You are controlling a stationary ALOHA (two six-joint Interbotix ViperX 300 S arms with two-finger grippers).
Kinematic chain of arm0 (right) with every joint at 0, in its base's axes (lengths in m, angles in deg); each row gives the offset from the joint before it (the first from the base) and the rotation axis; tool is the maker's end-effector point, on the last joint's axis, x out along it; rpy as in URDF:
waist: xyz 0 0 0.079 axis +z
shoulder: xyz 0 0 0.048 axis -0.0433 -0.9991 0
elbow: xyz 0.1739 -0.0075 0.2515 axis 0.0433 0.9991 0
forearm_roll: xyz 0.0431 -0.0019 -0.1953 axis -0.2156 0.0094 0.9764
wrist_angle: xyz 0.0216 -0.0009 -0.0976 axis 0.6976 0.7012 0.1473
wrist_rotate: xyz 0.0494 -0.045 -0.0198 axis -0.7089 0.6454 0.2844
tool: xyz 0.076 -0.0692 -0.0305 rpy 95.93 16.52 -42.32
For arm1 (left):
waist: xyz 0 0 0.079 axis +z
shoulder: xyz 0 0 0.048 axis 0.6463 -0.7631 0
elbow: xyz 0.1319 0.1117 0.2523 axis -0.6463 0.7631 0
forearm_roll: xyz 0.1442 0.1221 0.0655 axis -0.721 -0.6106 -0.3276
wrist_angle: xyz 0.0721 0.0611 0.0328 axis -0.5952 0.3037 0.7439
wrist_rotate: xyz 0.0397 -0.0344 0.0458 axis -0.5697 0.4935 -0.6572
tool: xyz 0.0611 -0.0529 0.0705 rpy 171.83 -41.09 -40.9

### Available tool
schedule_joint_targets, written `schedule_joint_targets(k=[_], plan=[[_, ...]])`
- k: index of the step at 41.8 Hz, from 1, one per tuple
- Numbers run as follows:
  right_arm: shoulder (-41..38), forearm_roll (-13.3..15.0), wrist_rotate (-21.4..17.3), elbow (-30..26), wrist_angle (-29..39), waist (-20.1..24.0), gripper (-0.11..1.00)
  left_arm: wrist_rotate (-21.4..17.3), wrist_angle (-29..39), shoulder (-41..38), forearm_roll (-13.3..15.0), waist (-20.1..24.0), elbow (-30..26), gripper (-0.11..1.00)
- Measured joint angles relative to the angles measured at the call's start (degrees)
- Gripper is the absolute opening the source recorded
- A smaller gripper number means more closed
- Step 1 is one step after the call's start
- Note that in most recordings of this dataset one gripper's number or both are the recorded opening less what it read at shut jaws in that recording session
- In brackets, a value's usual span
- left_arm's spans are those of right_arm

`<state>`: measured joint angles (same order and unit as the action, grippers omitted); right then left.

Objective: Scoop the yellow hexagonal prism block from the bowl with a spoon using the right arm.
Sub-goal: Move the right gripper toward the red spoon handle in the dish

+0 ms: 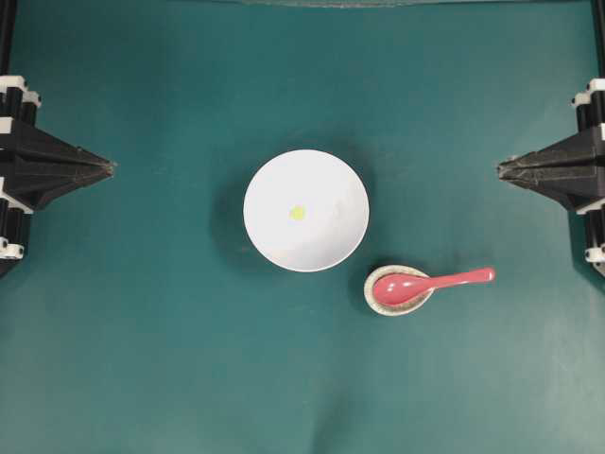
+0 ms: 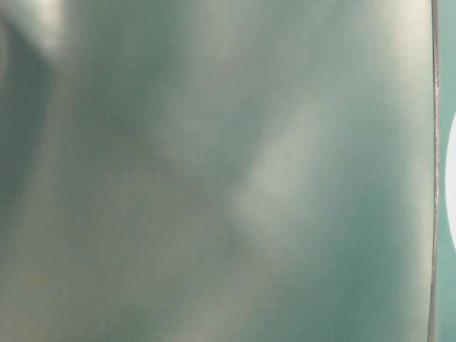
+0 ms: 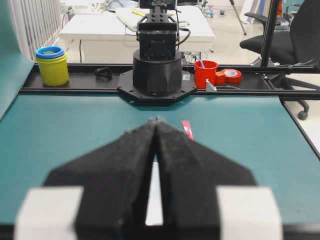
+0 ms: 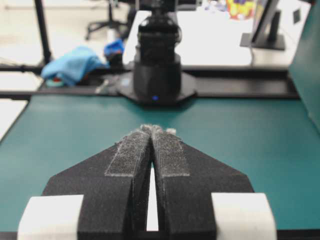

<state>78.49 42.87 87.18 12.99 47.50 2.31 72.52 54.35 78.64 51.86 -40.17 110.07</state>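
1. Left pincer point(image 1: 112, 166): clenched, empty, well left of the bowl point(image 1: 326, 180).
2. Yellow block point(image 1: 297, 213): lies inside the bowl, near its middle.
3. Spoon point(image 1: 430, 283): scoop resting in a small dish point(image 1: 372, 301), just right of the bowl.
4. Right pincer point(image 1: 500, 170): clenched, empty, well right of the bowl. Opening step; it must likely open, then grasp the unobstructed spoon handle.

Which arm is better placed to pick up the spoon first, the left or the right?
Probably the right. The spoon lies right of the bowl, its handle pointing toward the right gripper. The left gripper would have to reach across the bowl.
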Motion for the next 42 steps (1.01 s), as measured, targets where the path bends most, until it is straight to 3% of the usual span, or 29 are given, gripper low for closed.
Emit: schedule_joint_targets(k=[10,17,22,33,42], plan=[[-1.8,0.1,-1.1,0.1,0.0,0.4,0.09,-0.2,0.2,0.4,-0.5,0.0,0.0,0.0],[-5.0,0.0,-1.2,0.8,-0.8,2.4,0.39,-0.3,0.1,0.4,-0.6,0.0,0.0,0.0],[-8.3,0.0,-1.3,1.2,-2.4,3.7,0.53,-0.2,0.3,0.4,-0.6,0.0,0.0,0.0],[-18.9,-1.6,-1.3,2.5,-9.6,6.2,0.54,-0.4,1.1,0.4,-0.6,0.0,0.0,0.0],[-28.4,-4.7,-1.5,6.8,-22.6,9.2,0.54,-0.4,1.4,0.4,-0.8,0.0,0.0,0.0]])
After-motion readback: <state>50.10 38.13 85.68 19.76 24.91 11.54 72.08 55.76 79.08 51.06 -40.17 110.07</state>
